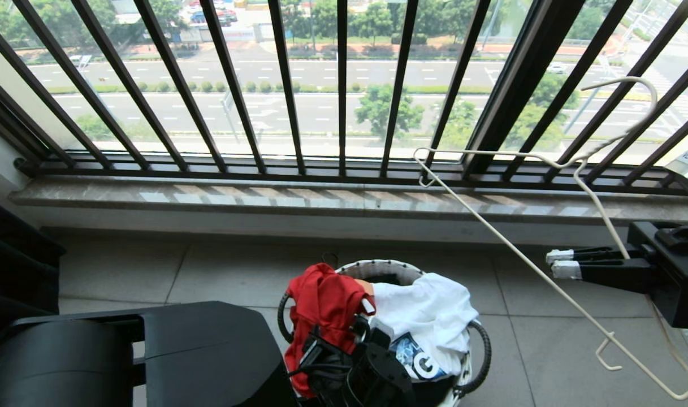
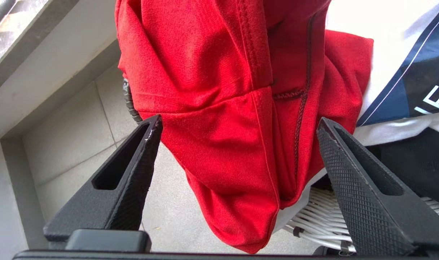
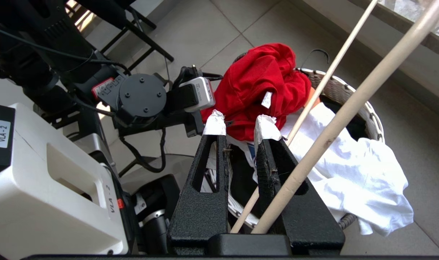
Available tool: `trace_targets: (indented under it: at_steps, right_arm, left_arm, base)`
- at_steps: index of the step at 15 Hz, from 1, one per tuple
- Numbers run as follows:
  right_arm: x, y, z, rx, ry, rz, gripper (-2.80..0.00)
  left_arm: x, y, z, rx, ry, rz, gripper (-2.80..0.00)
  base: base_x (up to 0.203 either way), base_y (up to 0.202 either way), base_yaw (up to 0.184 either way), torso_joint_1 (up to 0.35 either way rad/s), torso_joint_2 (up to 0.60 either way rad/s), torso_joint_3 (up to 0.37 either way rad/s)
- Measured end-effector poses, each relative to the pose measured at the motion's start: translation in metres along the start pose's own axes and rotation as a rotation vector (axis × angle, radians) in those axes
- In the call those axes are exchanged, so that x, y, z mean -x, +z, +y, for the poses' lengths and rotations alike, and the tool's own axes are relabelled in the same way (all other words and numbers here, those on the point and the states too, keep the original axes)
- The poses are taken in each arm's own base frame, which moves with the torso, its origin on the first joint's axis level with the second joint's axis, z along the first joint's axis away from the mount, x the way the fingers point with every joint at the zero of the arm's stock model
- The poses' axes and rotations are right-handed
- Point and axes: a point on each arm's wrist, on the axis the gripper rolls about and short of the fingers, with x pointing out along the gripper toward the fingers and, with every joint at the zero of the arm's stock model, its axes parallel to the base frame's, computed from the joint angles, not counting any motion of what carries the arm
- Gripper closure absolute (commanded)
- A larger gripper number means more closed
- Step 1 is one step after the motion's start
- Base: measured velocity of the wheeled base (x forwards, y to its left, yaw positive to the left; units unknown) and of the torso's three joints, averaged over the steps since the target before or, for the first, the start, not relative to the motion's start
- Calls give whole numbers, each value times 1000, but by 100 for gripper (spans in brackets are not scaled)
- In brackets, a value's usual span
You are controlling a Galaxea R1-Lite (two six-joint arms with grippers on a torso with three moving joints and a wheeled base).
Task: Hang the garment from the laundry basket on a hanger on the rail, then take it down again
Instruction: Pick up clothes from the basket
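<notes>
1. Left tool (image 2: 237,144) spread wide, fingers either side of the red T-shirt (image 1: 321,316), over the basket's left side.
2. Red T-shirt draped over the basket (image 1: 377,265) rim, beside a white cloth (image 1: 428,316).
3. Right tool (image 1: 558,264) right of the basket, pinching the hanger (image 1: 547,282).

There is one laundry basket (image 1: 479,345) on the floor, and it has three pieces of clothing: one red garment (image 1: 324,308), one white cloth (image 1: 428,314) and one black one (image 3: 352,126). One thin pale hanger (image 1: 524,257) is up in the air. The robot has two tools, the left tool (image 2: 237,135) and the right tool (image 1: 558,264).
</notes>
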Motion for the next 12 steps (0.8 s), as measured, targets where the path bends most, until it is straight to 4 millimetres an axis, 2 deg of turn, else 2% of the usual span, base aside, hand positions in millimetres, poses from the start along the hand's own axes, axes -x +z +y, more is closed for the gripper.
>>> trace_targets:
  at_steps: [4, 8, 12]
  right_arm:
    - [0, 0, 0, 0, 0, 0, 0]
    - [0, 0, 0, 0, 0, 0, 0]
    - [0, 0, 0, 0, 0, 0, 0]
  left_arm:
    - [-14, -3, -2, -6, 51, -10, -280]
    - [-31, -4, 11, -11, 98, 17, -280]
    - [-38, 1, 16, 30, 118, -7, -280]
  base:
    - [0, 0, 0, 0, 0, 0]
    - [0, 0, 0, 0, 0, 0]
    - [0, 0, 0, 0, 0, 0]
